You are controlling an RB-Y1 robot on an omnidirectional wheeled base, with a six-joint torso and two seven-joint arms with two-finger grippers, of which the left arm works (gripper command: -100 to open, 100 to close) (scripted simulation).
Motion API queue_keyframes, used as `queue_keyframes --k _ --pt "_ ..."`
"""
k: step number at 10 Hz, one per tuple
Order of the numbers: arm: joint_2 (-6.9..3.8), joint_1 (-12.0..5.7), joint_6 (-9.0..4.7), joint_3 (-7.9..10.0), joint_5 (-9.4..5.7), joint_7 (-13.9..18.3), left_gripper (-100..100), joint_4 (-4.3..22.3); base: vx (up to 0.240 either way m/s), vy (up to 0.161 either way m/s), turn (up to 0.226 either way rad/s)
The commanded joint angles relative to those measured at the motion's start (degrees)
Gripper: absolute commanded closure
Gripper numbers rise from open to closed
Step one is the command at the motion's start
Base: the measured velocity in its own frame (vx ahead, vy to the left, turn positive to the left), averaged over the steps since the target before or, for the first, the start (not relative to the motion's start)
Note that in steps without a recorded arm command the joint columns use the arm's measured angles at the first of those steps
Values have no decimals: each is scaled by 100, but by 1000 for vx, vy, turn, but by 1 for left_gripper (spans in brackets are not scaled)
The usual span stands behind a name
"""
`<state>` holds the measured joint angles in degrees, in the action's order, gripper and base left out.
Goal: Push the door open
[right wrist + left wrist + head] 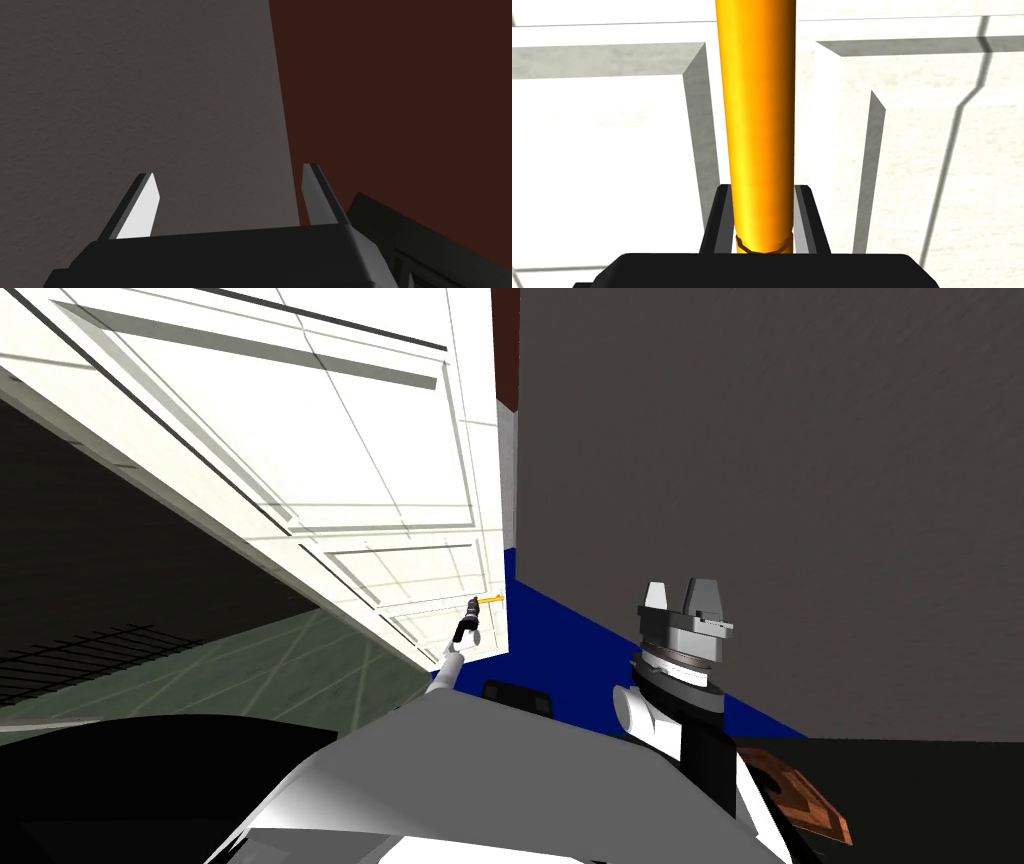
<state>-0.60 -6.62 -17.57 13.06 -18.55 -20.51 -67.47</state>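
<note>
So the left claw (764, 189) is clamped on the round orange bar handle (757, 125) near the edge of the white panelled door (330, 458). The right claw (230, 171) is wide open and empty. Grip's sorted, but the door looks barely cracked, so I'd say the pushing's mostly left.

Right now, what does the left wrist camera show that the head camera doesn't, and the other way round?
The left wrist view adds the grip up close: the left gripper with its fingers pressing both sides of the orange handle, in front of the recessed panels of the white door. The head view adds the door's whole face and free edge, the grey wall beside it, the blue floor, and the right gripper, raised and open, away from the door. Both share the left gripper, handle and door.
</note>
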Motion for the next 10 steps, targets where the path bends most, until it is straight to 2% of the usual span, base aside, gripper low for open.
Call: queue_keyframes --k 1,5,8,9,10 --pt "5 -10 -84 101 -186 -210 100 -30 182 -81 156" --pt "222 -53 -118 137 -504 -600 100 -3 158 -123 153" --pt "329 -69 -131 150 -622 -745 100 6 98 -167 80" --pt "253 -27 -163 231 -609 -727 100 -10 12 -58 73" --pt "174 -9 -177 267 -625 -740 100 -10 41 79 57"
